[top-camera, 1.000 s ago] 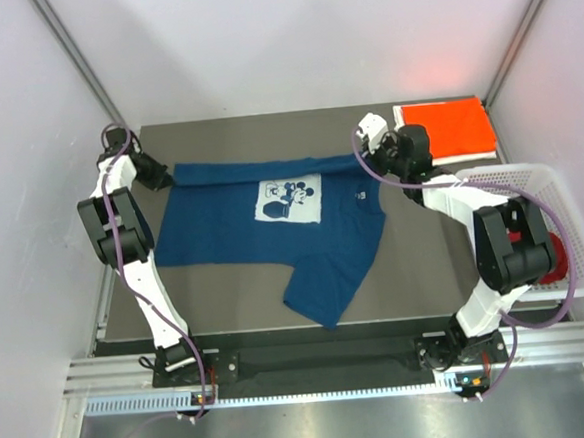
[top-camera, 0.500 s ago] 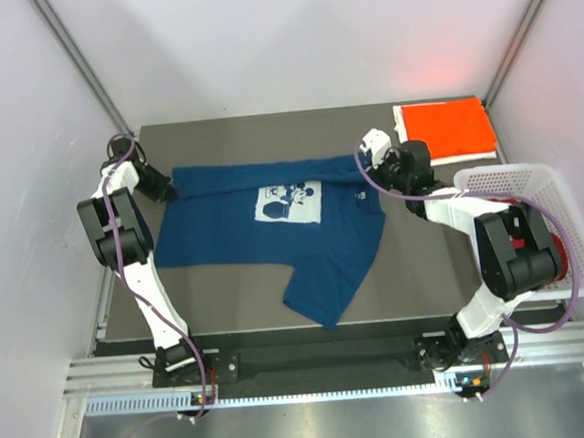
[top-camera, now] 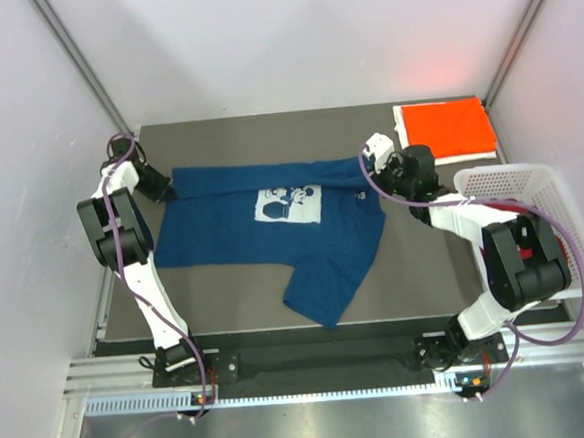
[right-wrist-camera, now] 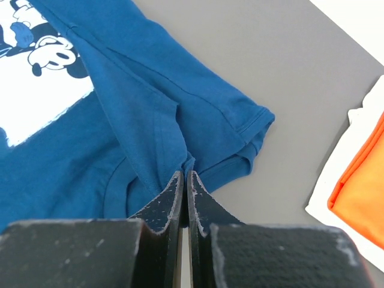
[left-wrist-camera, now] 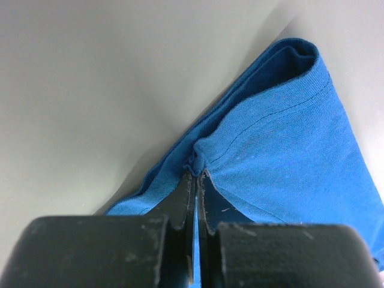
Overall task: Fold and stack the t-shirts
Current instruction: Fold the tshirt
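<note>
A navy blue t-shirt (top-camera: pixel 273 230) with a white chest print (top-camera: pixel 289 203) lies spread on the grey table. Its far edge is folded toward the near side. My left gripper (top-camera: pixel 166 191) is shut on the shirt's far left corner; the pinched cloth (left-wrist-camera: pixel 198 161) shows in the left wrist view. My right gripper (top-camera: pixel 374 176) is shut on the far right corner, cloth (right-wrist-camera: pixel 187 165) between the pads. A folded orange-red t-shirt (top-camera: pixel 448 128) lies at the far right; its edge (right-wrist-camera: pixel 360 198) shows in the right wrist view. A dark red t-shirt (top-camera: pixel 517 215) lies in the basket.
A white lattice basket (top-camera: pixel 557 210) stands at the right edge of the table, beside the right arm. The orange-red shirt rests on a white sheet (top-camera: pixel 401 119). Bare grey table (top-camera: pixel 228 304) lies on the near side of the blue shirt.
Both grippers have moved toward the near side with the shirt's far edge, folding it further over the shirt so that it covers the top of the print.
</note>
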`<state>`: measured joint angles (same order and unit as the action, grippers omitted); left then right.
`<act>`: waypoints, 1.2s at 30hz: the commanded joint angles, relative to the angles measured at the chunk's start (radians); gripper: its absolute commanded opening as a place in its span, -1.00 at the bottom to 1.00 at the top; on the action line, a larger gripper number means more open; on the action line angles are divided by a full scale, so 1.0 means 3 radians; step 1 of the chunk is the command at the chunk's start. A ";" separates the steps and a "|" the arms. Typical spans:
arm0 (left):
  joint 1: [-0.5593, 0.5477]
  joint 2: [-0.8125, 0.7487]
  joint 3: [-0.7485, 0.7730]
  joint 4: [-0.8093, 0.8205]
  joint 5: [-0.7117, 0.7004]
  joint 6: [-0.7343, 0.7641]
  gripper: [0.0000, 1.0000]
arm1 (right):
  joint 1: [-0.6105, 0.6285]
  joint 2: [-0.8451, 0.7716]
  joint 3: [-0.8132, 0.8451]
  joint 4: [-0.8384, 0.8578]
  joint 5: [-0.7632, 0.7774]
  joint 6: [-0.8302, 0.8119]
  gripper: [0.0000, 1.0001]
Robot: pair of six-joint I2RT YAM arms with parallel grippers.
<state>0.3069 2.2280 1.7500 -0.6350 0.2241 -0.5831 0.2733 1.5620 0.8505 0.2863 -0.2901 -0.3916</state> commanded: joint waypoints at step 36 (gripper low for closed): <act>-0.0051 -0.0227 0.0277 -0.0017 0.0157 0.0466 0.02 | 0.0398 -0.0309 0.0150 -0.0791 -0.0219 0.0363 -0.29</act>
<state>0.3031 2.2055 1.7882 -0.7147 0.1944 -0.4862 0.3836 1.4677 0.7872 0.0566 -0.3035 -0.3641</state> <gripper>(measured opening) 0.505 0.351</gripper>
